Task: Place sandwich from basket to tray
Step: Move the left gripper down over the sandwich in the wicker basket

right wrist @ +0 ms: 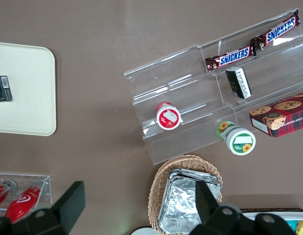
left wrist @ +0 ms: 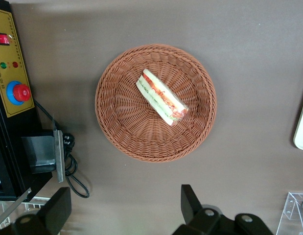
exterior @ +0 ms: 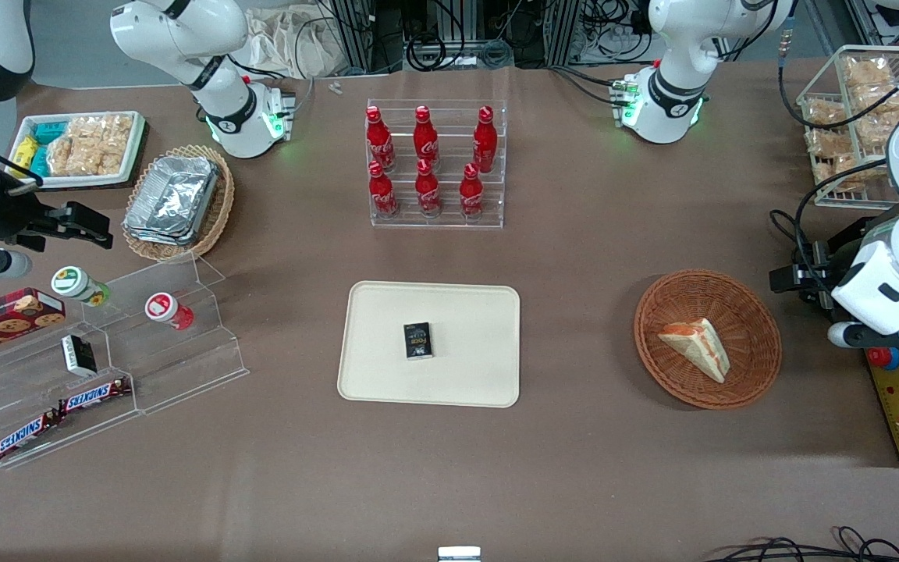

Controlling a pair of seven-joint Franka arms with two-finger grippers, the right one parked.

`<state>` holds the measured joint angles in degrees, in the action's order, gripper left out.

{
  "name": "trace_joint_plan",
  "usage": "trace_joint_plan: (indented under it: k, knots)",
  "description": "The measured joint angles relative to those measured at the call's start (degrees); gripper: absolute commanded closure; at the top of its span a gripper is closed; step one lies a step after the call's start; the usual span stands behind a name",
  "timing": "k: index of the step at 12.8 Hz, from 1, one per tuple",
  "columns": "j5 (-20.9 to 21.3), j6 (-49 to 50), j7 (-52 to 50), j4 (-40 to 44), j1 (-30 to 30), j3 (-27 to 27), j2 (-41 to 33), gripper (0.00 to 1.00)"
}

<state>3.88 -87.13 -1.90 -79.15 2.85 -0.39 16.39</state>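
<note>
The front camera hangs high, looking steeply down on the whole table. The left wrist camera peers straight down past the gripper (left wrist: 124, 210), fingers spread wide, onto the basket (left wrist: 117, 107) and sandwich (left wrist: 161, 97), also seen from the front. The right wrist camera looks down on the snack stand (right wrist: 190, 98) and shares the tray (right wrist: 29, 93) with the front view.

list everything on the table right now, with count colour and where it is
sandwich: 1, white with pink and green filling, in basket
basket: 1, reddish-brown, toward working arm's end
tray: 1, cream, table centre
black box: 1, on tray
cola bottles: 6, red, in clear rack farther from the camera than the tray
foil trays: silver stack, in tan basket
Snickers bars: 2, on clear stand
gripper: black, open, above table beside basket
</note>
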Motion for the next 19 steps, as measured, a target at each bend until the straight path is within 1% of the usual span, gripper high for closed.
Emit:
trace_joint_plan:
  k: [8,10,11,14,19]
  knots:
    - [-0.04,-1.53,-0.15,-1.4,-0.02,0.02,0.61,0.01]
    - [-1.6,-2.0,-0.18,-2.44,0.01,-0.06,1.72,0.01]
    - [-2.41,-3.9,-0.26,-4.07,0.03,-0.09,2.34,0.01]
    - [-3.1,-13.35,-2.31,-11.58,0.03,-0.11,3.76,0.01]
    - [-3.17,-29.53,-14.45,-22.41,0.03,-0.12,4.07,0.01]
